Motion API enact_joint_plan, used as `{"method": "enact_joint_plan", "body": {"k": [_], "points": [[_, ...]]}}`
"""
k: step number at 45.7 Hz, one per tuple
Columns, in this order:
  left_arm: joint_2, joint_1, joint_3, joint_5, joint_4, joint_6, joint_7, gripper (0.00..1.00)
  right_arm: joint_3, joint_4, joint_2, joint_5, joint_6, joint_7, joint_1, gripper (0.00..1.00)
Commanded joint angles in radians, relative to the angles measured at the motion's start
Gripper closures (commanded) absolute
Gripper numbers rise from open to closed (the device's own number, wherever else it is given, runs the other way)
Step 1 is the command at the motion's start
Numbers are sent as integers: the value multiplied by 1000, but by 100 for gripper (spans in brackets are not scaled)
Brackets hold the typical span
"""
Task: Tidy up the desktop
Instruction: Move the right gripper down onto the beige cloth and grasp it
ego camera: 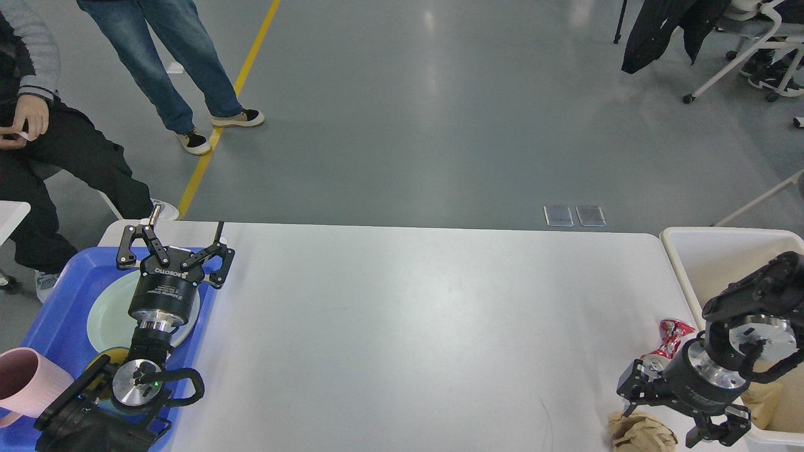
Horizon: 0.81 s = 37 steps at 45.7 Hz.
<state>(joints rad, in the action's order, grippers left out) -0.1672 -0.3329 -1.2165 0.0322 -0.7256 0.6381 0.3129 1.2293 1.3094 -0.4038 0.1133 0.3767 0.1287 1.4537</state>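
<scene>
Desktop (402, 326): white, rounded corners, fills the lower half of the head view. Middle is bare; clutter sits only at the 2 ends.

Left gripper (175, 248) at about 9 o'clock of the desktop, held above a blue tray (59, 295) that overlaps the table's left edge. Fingers spread wide, nothing between them. Under its wrist lies a pale green plate (103, 320) in the tray; a pink mug (25, 383) stands at the tray's near-left corner. Dishes look gathered here, so I judge the tray to be the collection spot for tableware.

Right gripper (681, 417) at about 4 o'clock, pointing down and toward the near edge. Fingers parted, holding nothing; 1 fingertip is right at the edge of a crumpled brown paper wad (641, 433) at 5 o'clock. Whether it touches, cannot tell. Just behind the wrist lies a crushed red can (669, 336), partly hidden by the gripper body.

Cream bin (684, 257) stands off the table's right end, at 3 o'clock, with brown paper already inside. Likely the rubbish goes there.

Judgement: the current step is picking up the paper wad for the bin; the can remains after that. The wad is soft and irregular, near the table's near edge, so a closing grip could push it off rather than catch it.
</scene>
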Motion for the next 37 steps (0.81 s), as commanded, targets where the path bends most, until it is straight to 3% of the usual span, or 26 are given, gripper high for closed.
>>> {"method": "enact_joint_plan", "body": {"k": [1,14,19,23,37], "points": [[0,0,0,0,0,0,0,4,-4,-5,42,-6,-96,-1,-74,7],[0,0,0,0,0,0,0,4,-7,-28,89,-8,-160,-1,-150,10],[0,0,0,0,0,0,0,4,-7,-24,108,-8,-220,-1,-188,47],[0,0,0,0,0,0,0,4,-5,-19,109,-8,-219,-1,-191,99],[0,0,0,0,0,0,0,4,-10,-16,94,6,-220,-3,-168,100]]}}
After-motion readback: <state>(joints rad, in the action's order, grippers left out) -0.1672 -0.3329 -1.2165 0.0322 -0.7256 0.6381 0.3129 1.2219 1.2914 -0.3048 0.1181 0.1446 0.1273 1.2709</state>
